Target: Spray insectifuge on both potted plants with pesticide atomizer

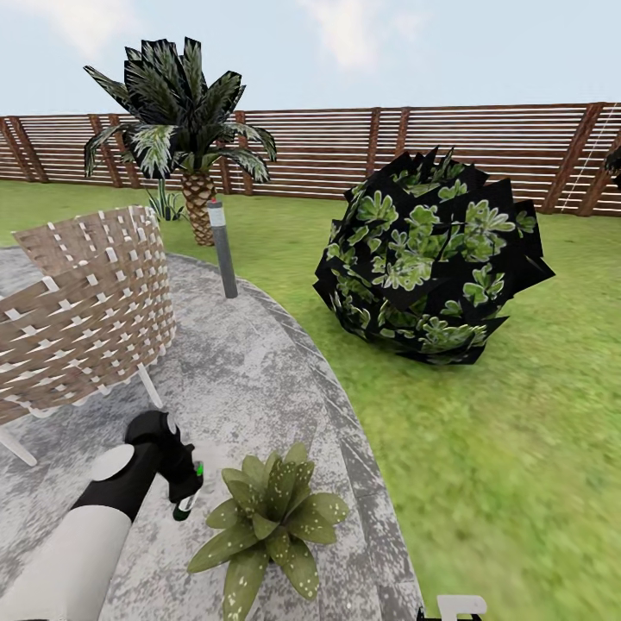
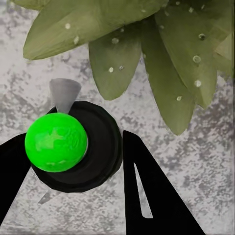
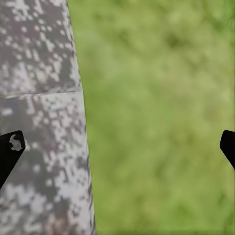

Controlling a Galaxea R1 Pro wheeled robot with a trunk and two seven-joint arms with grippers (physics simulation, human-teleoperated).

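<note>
while the left tool point(image 1: 183, 492) grips the atomizer point(image 2: 73, 147) just beside the potted plant point(image 1: 267, 513) on the patio point(image 1: 250, 379), sweep the nozzle across every leaf; the right tool point(image 3: 117, 147) hangs open.

A mottled grey stone finish is being shown by the patio point(image 1: 250, 379). Woven wicker is being displayed by the chair point(image 1: 86, 302), brown wooden slats by the fence point(image 1: 483, 147). A glossy green cap is being seen on the matt black atomizer point(image 2: 73, 147).

Potted plant point(image 1: 269, 517): green, white-speckled leaves. Atomizer point(image 2: 73, 147): black, green cap. Patio point(image 1: 241, 379): mottled grey.
</note>
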